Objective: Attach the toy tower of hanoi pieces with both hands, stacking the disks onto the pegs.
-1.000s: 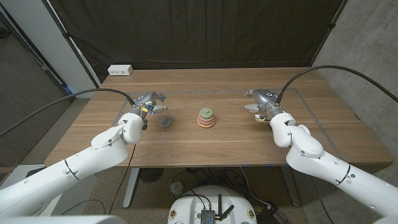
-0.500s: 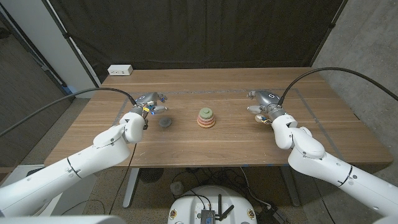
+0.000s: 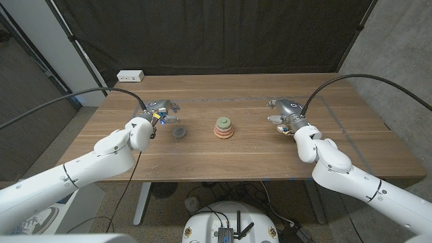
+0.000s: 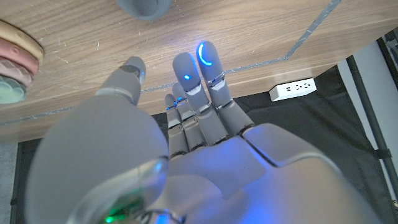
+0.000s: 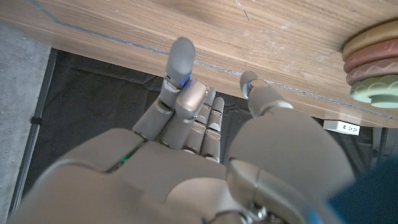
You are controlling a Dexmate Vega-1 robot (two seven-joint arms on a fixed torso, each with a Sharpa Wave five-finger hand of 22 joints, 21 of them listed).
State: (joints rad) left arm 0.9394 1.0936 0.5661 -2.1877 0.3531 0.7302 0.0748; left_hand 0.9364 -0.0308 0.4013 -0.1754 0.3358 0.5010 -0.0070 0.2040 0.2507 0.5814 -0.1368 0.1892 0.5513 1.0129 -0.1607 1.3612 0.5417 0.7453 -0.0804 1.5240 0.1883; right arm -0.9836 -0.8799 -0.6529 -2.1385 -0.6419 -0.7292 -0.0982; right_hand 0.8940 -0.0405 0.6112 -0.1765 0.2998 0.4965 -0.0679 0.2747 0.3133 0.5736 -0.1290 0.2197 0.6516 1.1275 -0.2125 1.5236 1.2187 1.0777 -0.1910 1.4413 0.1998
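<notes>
A small stack of toy discs [image 3: 223,127], brownish at the bottom, pink in the middle and green on top, stands at the middle of the wooden table [image 3: 236,158]. A single dark grey disc [image 3: 179,133] lies just to its left. My left hand [image 3: 162,111] hovers behind and left of the grey disc, fingers stretched out, holding nothing. My right hand [image 3: 282,112] is to the right of the stack, also with fingers out and nothing in it. The left wrist view shows the left hand [image 4: 186,124], the grey disc [image 4: 144,6] and the stack [image 4: 15,56]. The right wrist view shows the right hand [image 5: 199,143] and the stack [image 5: 373,65].
A white power strip [image 3: 130,76] lies at the table's far left corner. A thin tape line [image 3: 202,100] runs across the far part of the tabletop. A black curtain [image 3: 216,34] hangs behind the table.
My left forearm has swung a little outward while its hand stays near the grey disc. The right hand has hardly moved. The discs lie as before.
</notes>
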